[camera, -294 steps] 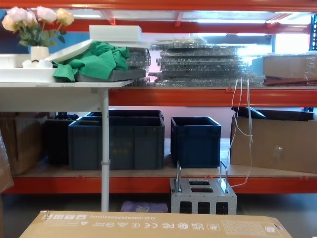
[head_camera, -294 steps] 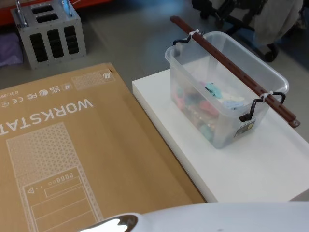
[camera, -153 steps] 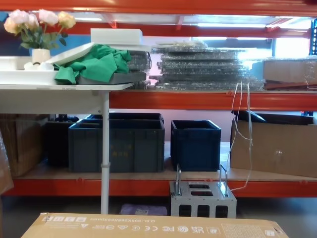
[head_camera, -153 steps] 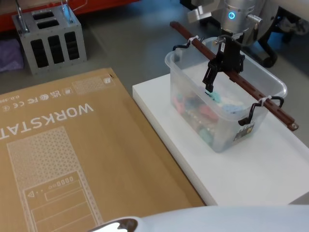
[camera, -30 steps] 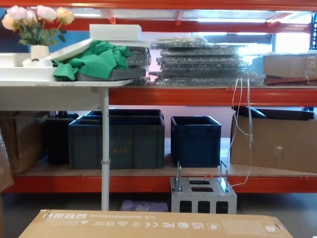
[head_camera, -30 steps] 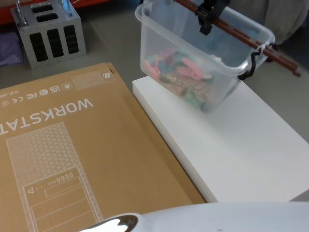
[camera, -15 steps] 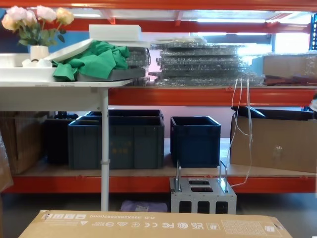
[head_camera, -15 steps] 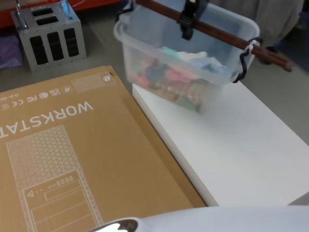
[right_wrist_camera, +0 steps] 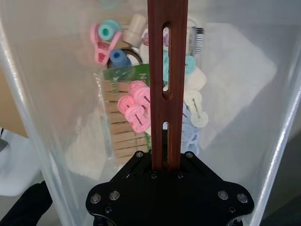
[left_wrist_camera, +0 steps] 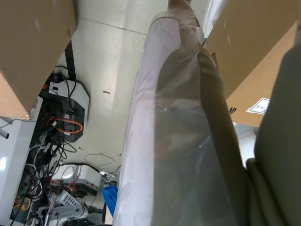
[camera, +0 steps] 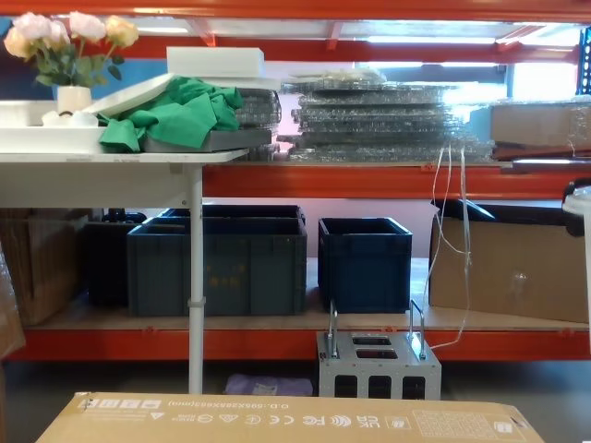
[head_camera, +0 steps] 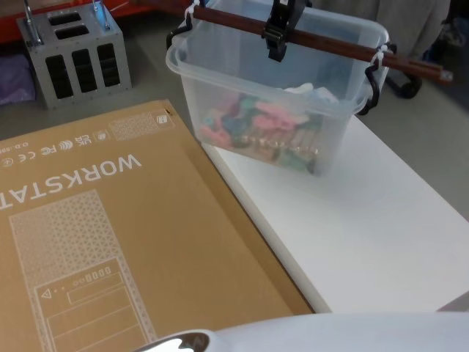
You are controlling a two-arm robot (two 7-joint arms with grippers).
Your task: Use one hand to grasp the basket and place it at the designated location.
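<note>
Basket [head_camera: 256,110]: translucent, whitish, hanging below the brown slotted bar [head_camera: 322,42], roughly level; over the far left part of the white table [head_camera: 381,242], left wall just beside the far right corner of the cardboard box [head_camera: 110,242]. Contact between base and table: cannot tell from the head view.
Right end effector [head_camera: 277,35]: reaching down from the head view's top edge, clamped on the bar near its middle; in the right wrist view, fingers pressed against both sides of the bar, no gap.
Bar: laid across the basket's mouth, longer than the basket, fastened near each end by a white tie [head_camera: 379,51] to a black handle [head_camera: 368,92].
Contents: clothes pegs [right_wrist_camera: 136,110] in pink, teal, blue and white, plus a pack of wooden ones, heaped on the basket floor.
Chest view: sliver of whitish rim with a black handle at the right edge, about level with the orange shelf beam [camera: 369,183].
Surroundings: grey metal box [head_camera: 73,55] on the floor beyond the cardboard box, well apart from the basket; dark blue crates [camera: 217,258] on the low shelf behind.
</note>
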